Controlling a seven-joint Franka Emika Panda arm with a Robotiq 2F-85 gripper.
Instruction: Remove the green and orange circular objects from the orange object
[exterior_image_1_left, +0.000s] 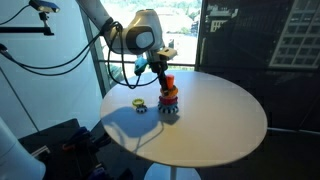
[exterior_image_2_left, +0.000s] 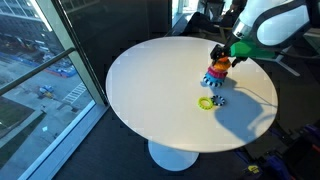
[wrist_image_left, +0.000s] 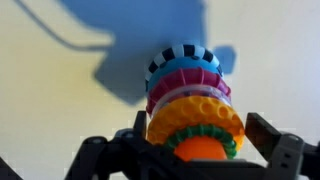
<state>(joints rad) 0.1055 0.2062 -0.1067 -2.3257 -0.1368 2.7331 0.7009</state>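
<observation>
The ring stack (exterior_image_1_left: 168, 97) stands on the round white table (exterior_image_1_left: 220, 120), also seen in the other exterior view (exterior_image_2_left: 217, 75). In the wrist view the orange peg's top (wrist_image_left: 197, 152) pokes out of the green ring (wrist_image_left: 228, 147). The bumpy orange ring (wrist_image_left: 195, 112) lies under it, then a pink ring (wrist_image_left: 185, 80) and a black-and-white striped piece (wrist_image_left: 180, 58). My gripper (wrist_image_left: 200, 130) is straight above the stack (exterior_image_1_left: 163, 72) (exterior_image_2_left: 222, 58). Its fingers are open, one on each side of the orange and green rings, with small gaps.
A yellow-green ring (exterior_image_1_left: 138, 105) (exterior_image_2_left: 206, 102) lies flat on the table beside the stack, with a small black-and-white striped piece (exterior_image_2_left: 218, 99) next to it. The table edge (exterior_image_2_left: 120, 110) is near a window wall. Cables hang behind the arm.
</observation>
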